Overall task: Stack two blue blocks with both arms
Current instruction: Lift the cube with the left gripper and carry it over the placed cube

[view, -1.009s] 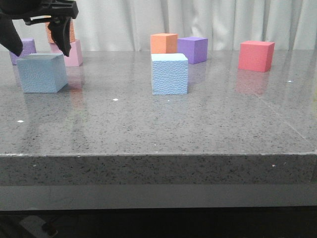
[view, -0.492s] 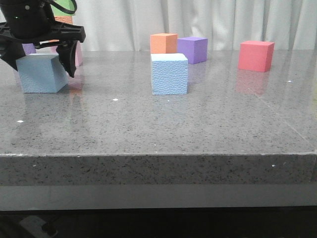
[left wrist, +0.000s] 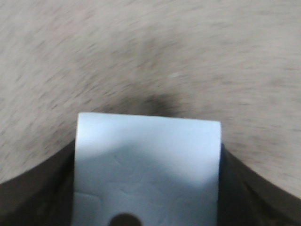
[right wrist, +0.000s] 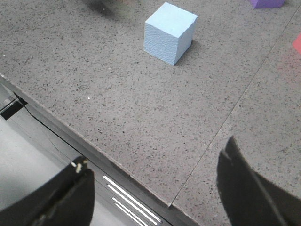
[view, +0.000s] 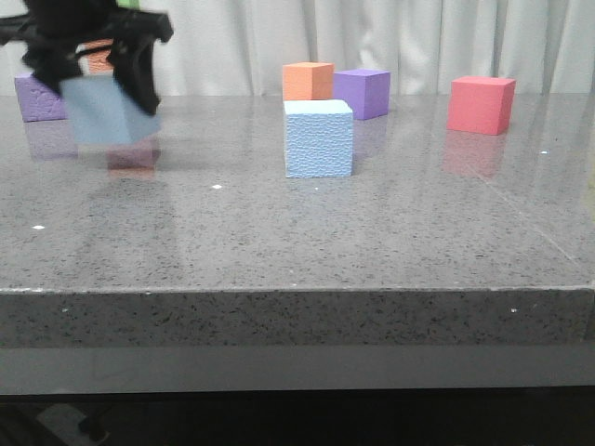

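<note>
My left gripper (view: 98,88) is shut on one pale blue block (view: 110,113) and holds it just above the table at the far left, blurred by motion. In the left wrist view that block (left wrist: 148,169) fills the space between the dark fingers (left wrist: 35,193). The second blue block (view: 318,138) stands on the table near the middle; it also shows in the right wrist view (right wrist: 170,32). My right gripper (right wrist: 155,188) is open and empty above the table's front edge, out of the front view.
At the back stand an orange cube (view: 308,81), a purple cube (view: 363,92), a red cube (view: 481,104) and another purple cube (view: 39,98) at far left. The grey stone table (view: 297,242) has its front edge (right wrist: 94,148) below the right gripper.
My left gripper closed on the left blue block, lifted it off the table and moved it slightly right. A purple cube behind it came into view. The middle block has not moved.
</note>
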Controlling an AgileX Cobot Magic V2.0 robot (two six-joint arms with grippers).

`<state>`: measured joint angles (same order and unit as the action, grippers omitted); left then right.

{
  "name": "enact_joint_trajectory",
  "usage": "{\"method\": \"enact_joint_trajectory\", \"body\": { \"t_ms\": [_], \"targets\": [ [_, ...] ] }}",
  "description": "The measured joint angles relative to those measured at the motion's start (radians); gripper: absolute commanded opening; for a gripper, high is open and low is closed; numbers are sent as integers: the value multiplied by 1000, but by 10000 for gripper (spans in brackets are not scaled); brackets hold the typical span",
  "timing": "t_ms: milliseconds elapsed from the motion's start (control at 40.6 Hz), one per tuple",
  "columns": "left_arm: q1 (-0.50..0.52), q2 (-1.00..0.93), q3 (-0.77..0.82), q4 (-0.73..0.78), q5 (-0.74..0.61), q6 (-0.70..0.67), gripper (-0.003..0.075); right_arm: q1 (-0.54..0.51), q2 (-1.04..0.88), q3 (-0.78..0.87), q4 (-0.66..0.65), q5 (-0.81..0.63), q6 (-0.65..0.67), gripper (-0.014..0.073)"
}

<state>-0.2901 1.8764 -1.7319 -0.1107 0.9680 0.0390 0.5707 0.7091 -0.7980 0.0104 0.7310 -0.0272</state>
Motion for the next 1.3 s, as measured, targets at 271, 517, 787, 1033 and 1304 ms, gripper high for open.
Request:
{"method": "enact_joint_trajectory", "body": {
  "t_ms": [271, 517, 787, 1033, 1304],
  "targets": [
    [-63, 0, -195, -191, 113, 469, 402, 0, 0, 0, 0, 0, 0, 552],
    [-188, 0, -229, -207, 134, 726, 402, 0, 0, 0, 0, 2, 0, 552],
    [-267, 36, -248, -194, 109, 805, 402, 0, 0, 0, 0, 2, 0, 552],
    [-281, 84, -259, -125, 102, 828, 403, 0, 0, 0, 0, 2, 0, 552],
    [-281, 88, -261, -126, 61, 885, 403, 0, 0, 0, 0, 2, 0, 552]
  ]
}}
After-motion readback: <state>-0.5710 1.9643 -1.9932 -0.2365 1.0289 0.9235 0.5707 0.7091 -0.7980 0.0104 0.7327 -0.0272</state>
